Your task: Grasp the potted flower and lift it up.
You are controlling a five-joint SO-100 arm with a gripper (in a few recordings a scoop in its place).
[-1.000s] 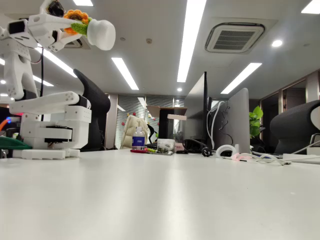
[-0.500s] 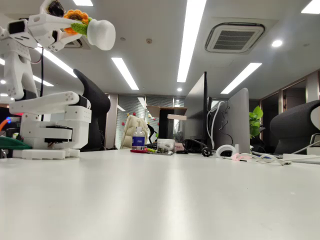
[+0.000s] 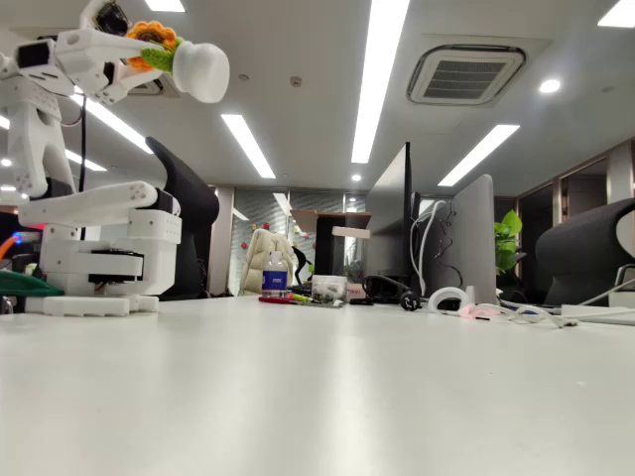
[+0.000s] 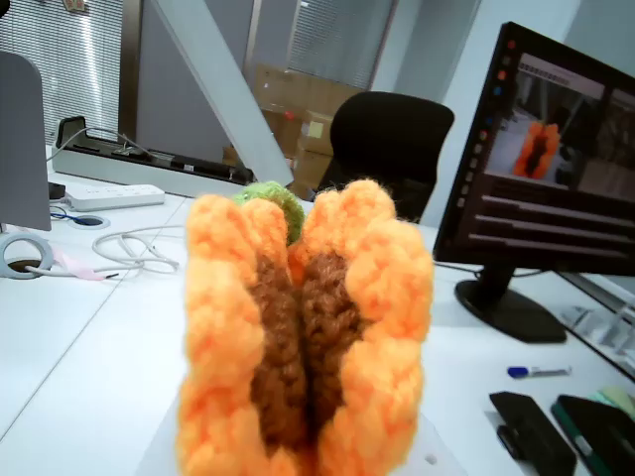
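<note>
While the potted flower point(image 3: 184, 61) hangs sideways high above the surface point(image 3: 327, 397) | hand point(image 3: 149, 55) clenched on its folded bloom | risk: soft crochet slips, pot drops.

In the fixed view the potted flower point(image 3: 184, 59) sits in the gripper point(image 3: 139, 50) high above the table's point(image 3: 317, 397) far left edge; a bottle point(image 3: 275, 274) stands mid far edge; monitors point(image 3: 466, 243) stand right of it.
</note>
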